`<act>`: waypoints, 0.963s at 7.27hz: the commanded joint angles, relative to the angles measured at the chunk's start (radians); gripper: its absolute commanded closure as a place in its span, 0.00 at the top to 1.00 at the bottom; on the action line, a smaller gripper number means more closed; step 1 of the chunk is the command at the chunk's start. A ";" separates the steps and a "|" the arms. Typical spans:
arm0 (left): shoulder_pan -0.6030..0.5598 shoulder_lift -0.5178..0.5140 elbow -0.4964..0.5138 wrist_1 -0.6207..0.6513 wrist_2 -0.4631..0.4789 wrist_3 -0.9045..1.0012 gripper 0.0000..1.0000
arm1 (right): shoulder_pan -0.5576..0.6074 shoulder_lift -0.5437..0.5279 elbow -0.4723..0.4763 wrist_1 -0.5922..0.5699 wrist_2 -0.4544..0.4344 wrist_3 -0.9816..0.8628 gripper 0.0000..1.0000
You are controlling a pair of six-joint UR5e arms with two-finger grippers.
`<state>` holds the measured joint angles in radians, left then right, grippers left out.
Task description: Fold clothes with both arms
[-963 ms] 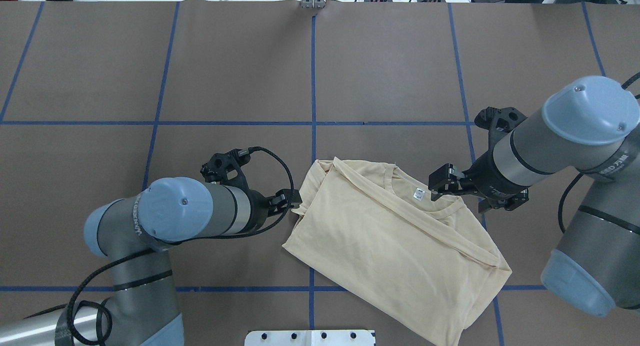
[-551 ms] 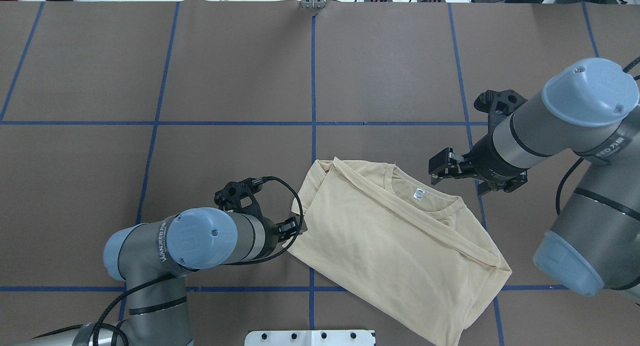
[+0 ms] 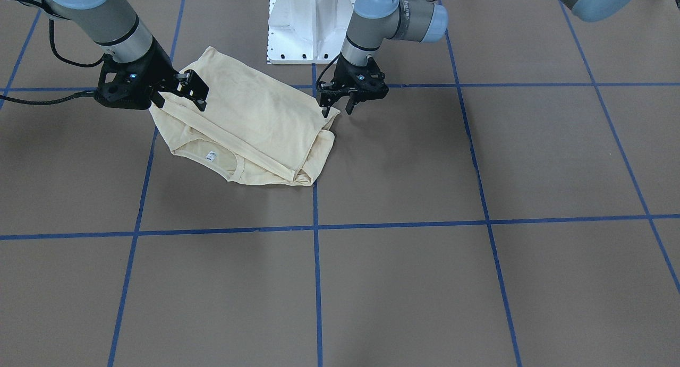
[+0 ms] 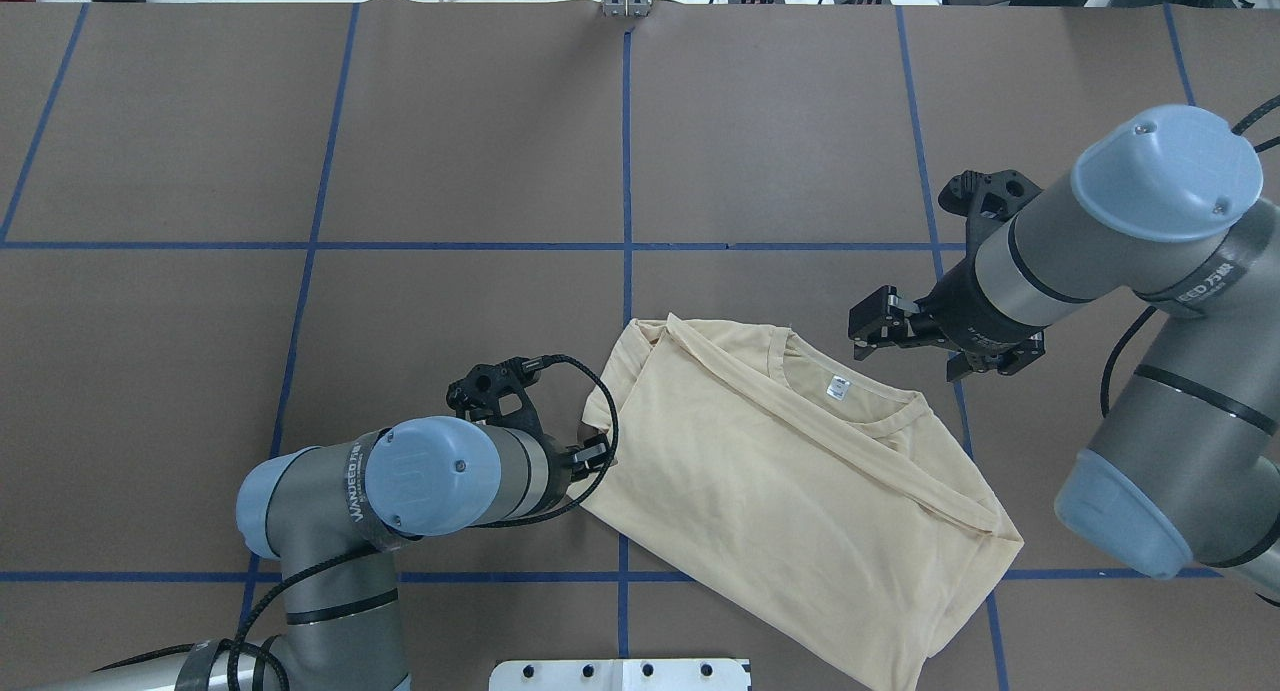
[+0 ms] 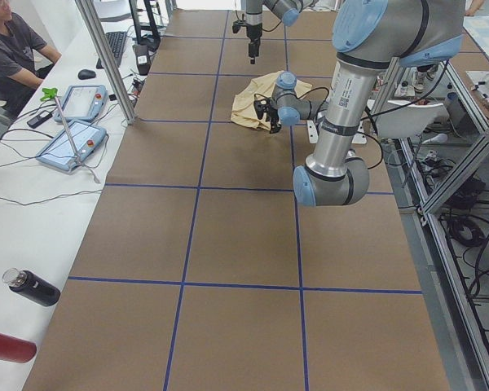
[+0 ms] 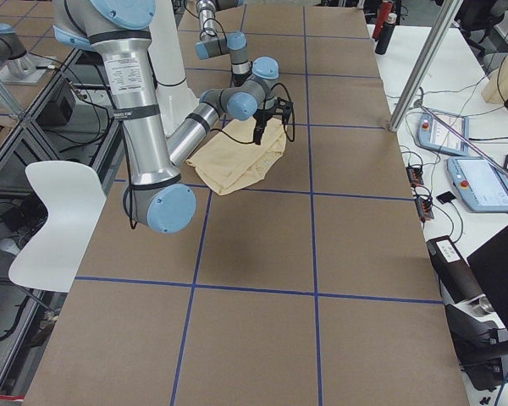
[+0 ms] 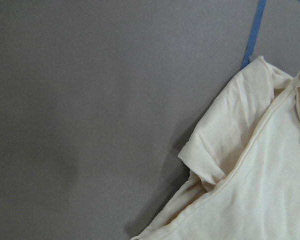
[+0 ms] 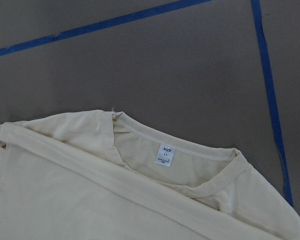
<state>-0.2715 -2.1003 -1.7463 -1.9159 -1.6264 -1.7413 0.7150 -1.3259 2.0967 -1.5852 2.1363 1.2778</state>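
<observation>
Left gripper: jaws are standing apart, nothing between them. It is pointing down at the near-left edge of the T-shirt, with one fingertip sitting at the cloth's edge and the other over bare table. Whether that fingertip is touching the fabric, cannot tell. The left wrist camera is looking down on a rolled hem corner and brown surface beside it; no fingers are showing in that view.

Right gripper: jaws are also gaping, holding nothing. It is hovering off the table by the collar side of the shirt, just beyond the neckline. The right wrist camera is looking at the open collar and the small white neck label.

Left arm is reaching in low from the robot's left; right arm is coming in higher, angled across a tape line.

Shirt is lying folded into a rough slanted rectangle, plain side up, collar toward the far side. It is resting on the brown table just right of the centre blue tape line, close to the white pedestal base.
</observation>
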 commanded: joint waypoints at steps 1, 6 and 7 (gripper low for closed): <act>0.001 -0.021 0.017 0.000 0.000 0.002 0.64 | 0.001 0.000 -0.003 -0.001 -0.001 0.000 1.00; 0.000 -0.012 0.016 0.011 -0.001 0.002 0.63 | 0.001 0.000 -0.012 -0.001 0.002 0.000 1.00; 0.001 -0.009 0.016 0.012 -0.001 0.002 0.64 | 0.001 0.000 -0.013 -0.001 0.002 0.000 1.00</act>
<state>-0.2713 -2.1121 -1.7297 -1.9050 -1.6275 -1.7390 0.7166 -1.3254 2.0865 -1.5861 2.1383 1.2778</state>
